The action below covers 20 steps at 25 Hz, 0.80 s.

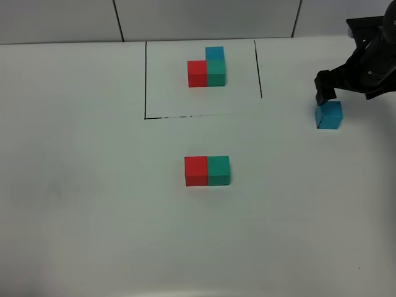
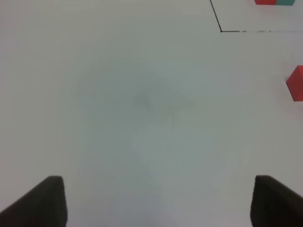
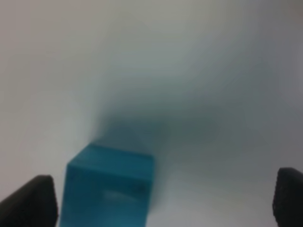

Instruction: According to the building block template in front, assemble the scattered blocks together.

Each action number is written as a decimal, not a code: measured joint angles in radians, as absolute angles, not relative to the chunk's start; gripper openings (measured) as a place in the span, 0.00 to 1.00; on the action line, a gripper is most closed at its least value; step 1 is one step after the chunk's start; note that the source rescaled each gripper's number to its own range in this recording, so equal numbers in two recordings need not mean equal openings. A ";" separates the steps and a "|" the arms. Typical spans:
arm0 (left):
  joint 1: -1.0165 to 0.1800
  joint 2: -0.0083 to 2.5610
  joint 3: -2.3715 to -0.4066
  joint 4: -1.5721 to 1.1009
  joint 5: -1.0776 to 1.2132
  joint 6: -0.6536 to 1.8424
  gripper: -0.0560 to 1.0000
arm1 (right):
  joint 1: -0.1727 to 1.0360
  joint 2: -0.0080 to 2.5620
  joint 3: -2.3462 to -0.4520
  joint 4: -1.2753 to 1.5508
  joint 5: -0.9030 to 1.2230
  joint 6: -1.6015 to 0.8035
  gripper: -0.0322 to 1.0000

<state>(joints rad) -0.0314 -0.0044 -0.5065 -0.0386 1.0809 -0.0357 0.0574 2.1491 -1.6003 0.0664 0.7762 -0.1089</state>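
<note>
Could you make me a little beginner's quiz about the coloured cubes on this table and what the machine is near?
1. True or false: the loose red cube and the loose green cube sit touching, side by side.
2. Pick one. The loose blue cube is: A) stacked on the red one; B) by the right end effector, apart from the other two; C) pressed against the green one.
3. Short answer: in the template, which colour does the blue cube adjoin?

Key: 1 true; 2 B; 3 green.
</note>
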 joint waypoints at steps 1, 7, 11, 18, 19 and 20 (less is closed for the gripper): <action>-0.031 -0.004 -0.506 -0.039 1.081 -0.036 0.95 | 0.064 2.156 -1.601 0.066 0.773 -0.110 0.86; -0.031 -0.004 -0.506 -0.039 1.081 -0.036 0.95 | 0.078 2.197 -1.616 0.067 0.778 -0.111 0.84; -0.031 -0.004 -0.506 -0.039 1.081 -0.036 0.95 | 0.101 2.219 -1.623 0.067 0.781 -0.111 0.76; -0.031 -0.004 -0.506 -0.039 1.081 -0.036 0.95 | 0.109 2.239 -1.623 0.060 0.784 -0.072 0.37; -0.031 -0.004 -0.506 -0.039 1.081 -0.036 0.95 | 0.109 2.239 -1.623 0.056 0.784 -0.058 0.22; -0.031 -0.004 -0.506 -0.039 1.081 -0.036 0.95 | 0.109 2.239 -1.624 0.050 0.784 -0.042 0.05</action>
<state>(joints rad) -0.0314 -0.0044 -0.5065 -0.0386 1.0809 -0.0357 0.1090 2.2387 -1.6240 0.0499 0.7838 -0.0425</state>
